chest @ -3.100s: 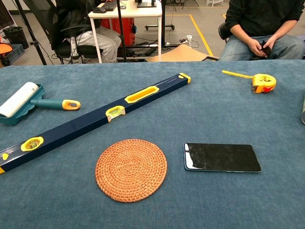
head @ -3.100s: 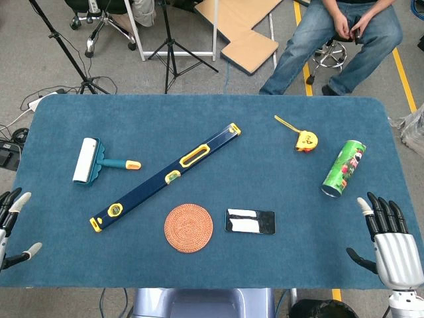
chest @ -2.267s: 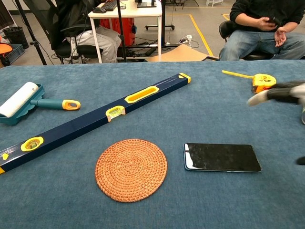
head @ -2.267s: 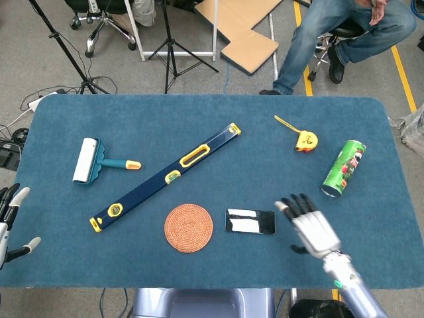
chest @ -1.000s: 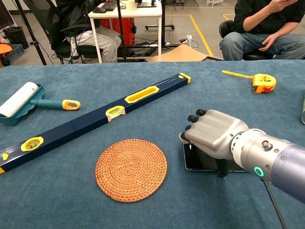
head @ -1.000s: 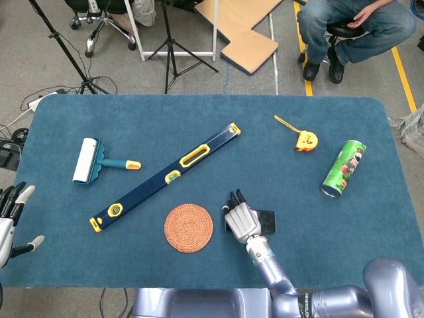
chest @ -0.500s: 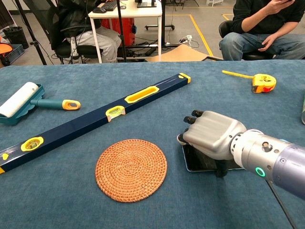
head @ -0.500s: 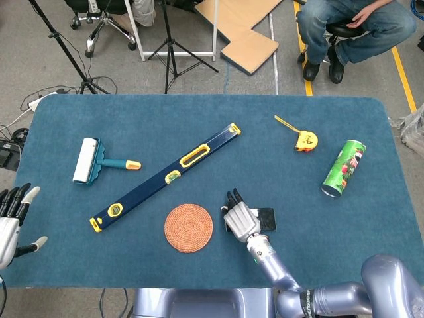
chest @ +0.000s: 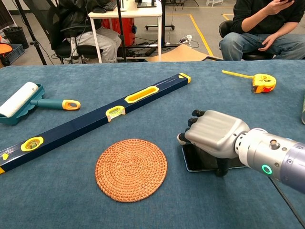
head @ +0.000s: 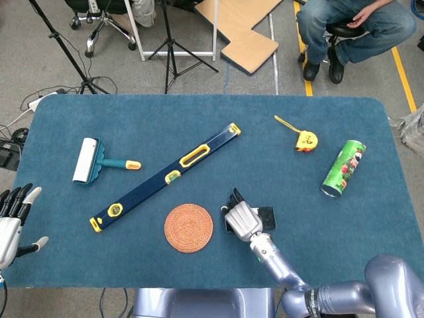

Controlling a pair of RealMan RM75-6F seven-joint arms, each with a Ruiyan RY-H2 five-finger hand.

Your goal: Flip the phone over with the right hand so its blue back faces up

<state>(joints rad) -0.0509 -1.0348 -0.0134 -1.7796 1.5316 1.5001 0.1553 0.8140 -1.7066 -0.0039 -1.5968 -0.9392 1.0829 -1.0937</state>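
the phone (chest: 202,160) lies on the blue table (head: 199,119) just right of the round woven coaster (head: 189,228), its dark screen side up, mostly covered by the right hand (chest: 214,134). in the chest view that hand lies palm down over the phone's left part, fingertips (chest: 196,114) curled over the far edge and the thumb down at the near edge; the phone's left end seems a little raised off the cloth, though whether the hand truly grips it or only rests on it i cannot tell. the head view shows only the phone's right end (head: 267,215) and a bit of its left end past the hand (head: 242,220), but it alone shows the left hand (head: 11,225) at the table's left edge, fingers spread and holding nothing. it also takes in the whole green can (head: 344,168), barely seen at the chest view's right border. both views show the long level (chest: 95,119), the lint roller (chest: 28,101) and the yellow tape measure (chest: 262,82).
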